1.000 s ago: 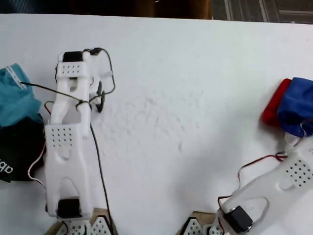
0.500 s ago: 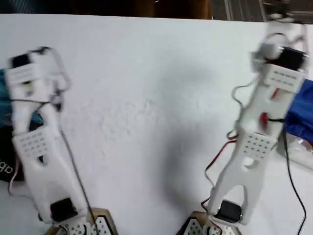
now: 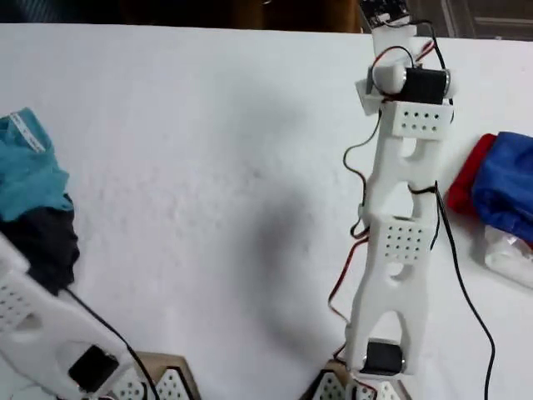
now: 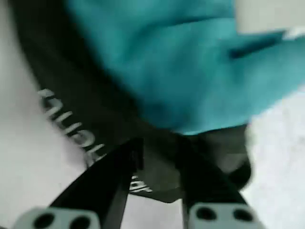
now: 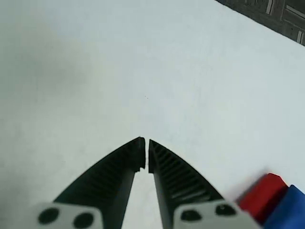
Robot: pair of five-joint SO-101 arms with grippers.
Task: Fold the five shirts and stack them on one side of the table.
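A teal shirt (image 3: 29,167) lies crumpled at the table's left edge, partly on a black shirt (image 3: 46,242) with white print. In the left wrist view my left gripper (image 4: 160,149) is open just over the black shirt (image 4: 95,109), close below the teal shirt (image 4: 167,62). A red shirt (image 3: 466,175) and a blue shirt (image 3: 504,187) sit bunched at the right edge. My right arm (image 3: 404,183) stretches to the table's far side. The right gripper (image 5: 146,143) is shut and empty above bare table, with the red shirt (image 5: 264,191) and blue shirt (image 5: 291,211) off to its side.
The white table (image 3: 233,183) is broad and open in the middle. A pale, glossy item (image 3: 510,254) lies just in front of the blue shirt. My left arm (image 3: 33,325) crosses the near left corner. Both arm bases stand at the near edge.
My left arm swung left and back toward the near left corner, over the black shirt. My right arm swung from the near right up to the far side of the table.
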